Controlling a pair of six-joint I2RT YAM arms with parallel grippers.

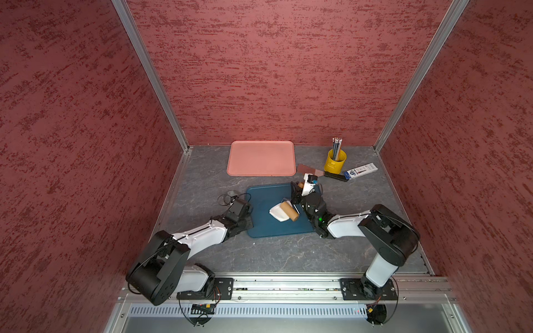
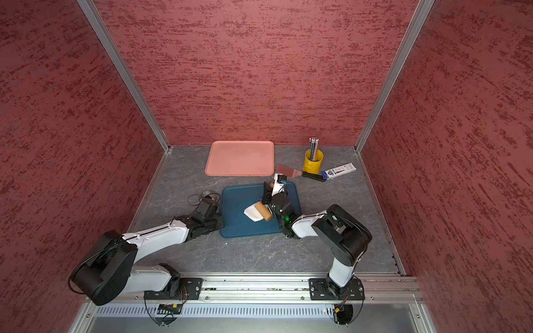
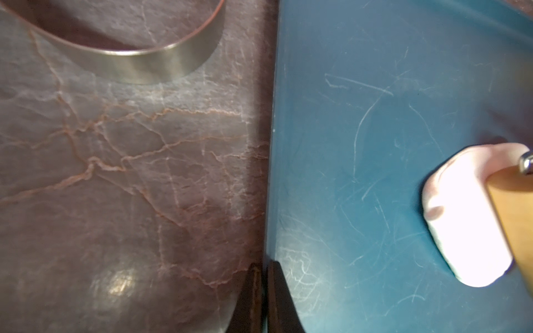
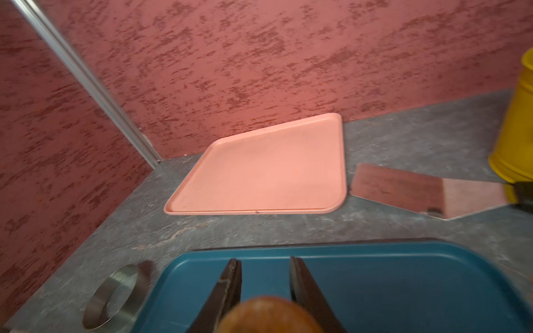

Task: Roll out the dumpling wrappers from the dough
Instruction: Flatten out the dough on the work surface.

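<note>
Tray in front: the blue tray (image 1: 261,229) lies at the middle of your worktop (image 1: 288,253).
Left side: your left gripper (image 3: 262,266) has its fingers pressed together, tips right at the blue tray's left edge, toward its near left corner.
Dough: the dough (image 1: 275,213) sits about mid-tray, a thick white slab with rounded corners.
Roller: the wooden roller (image 1: 290,211) lies across the dough's right part, touching it.
Right side: your right gripper (image 4: 265,261) is pinching the roller's wooden handle (image 4: 268,315), over the blue tray's right half.
Ring: a metal ring (image 3: 150,67) stands on the worktop just off the blue tray's far left corner.
Scraper: a steel scraper (image 1: 310,169) lies flat past the blue tray's far right corner, its black grip just beside the yellow cup (image 1: 334,163).
Far edge: the pink tray (image 1: 261,158) lies along the worktop's far edge; the yellow cup holds pencils (image 1: 337,147) toward the far right corner, and a pencil box (image 1: 360,170) lies beside it.
</note>
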